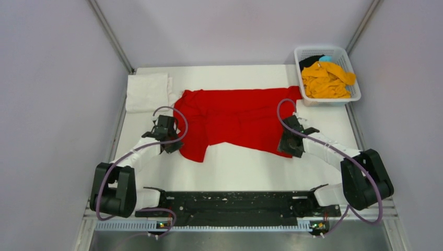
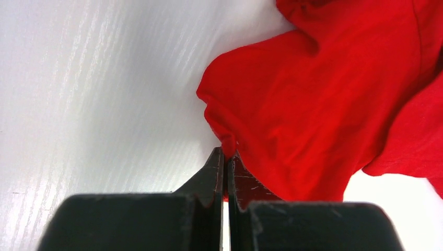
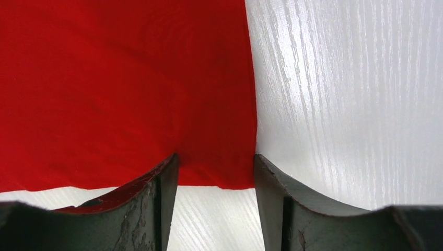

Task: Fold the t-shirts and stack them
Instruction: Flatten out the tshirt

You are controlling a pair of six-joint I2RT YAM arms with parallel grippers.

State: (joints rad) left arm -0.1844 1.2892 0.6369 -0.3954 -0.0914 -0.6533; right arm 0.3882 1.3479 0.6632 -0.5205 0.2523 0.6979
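White wood-grain table [image 1: 245,170] carries a bright red t-shirt [image 1: 235,117], spread out between the two arms. The left jaws are pinched tight on a crumpled edge of the shirt, with cloth bunching just ahead of their tips. The right jaws stand partly apart, straddling the shirt's near right corner, which lies flat between them, not yet gripped. Beyond the left jaws lies a folded white t-shirt [image 1: 147,91]. Beyond the right jaws, an orange-yellow t-shirt [image 1: 326,79] fills a white lattice basket [image 1: 319,48].

Left arm [image 1: 141,149] and right arm [image 1: 329,149]: black joints, white-wrapped links, purple-grey cable loops [image 1: 175,112]; scuffed black gripper fingers [image 3: 156,204]; black base rail [image 1: 235,201].
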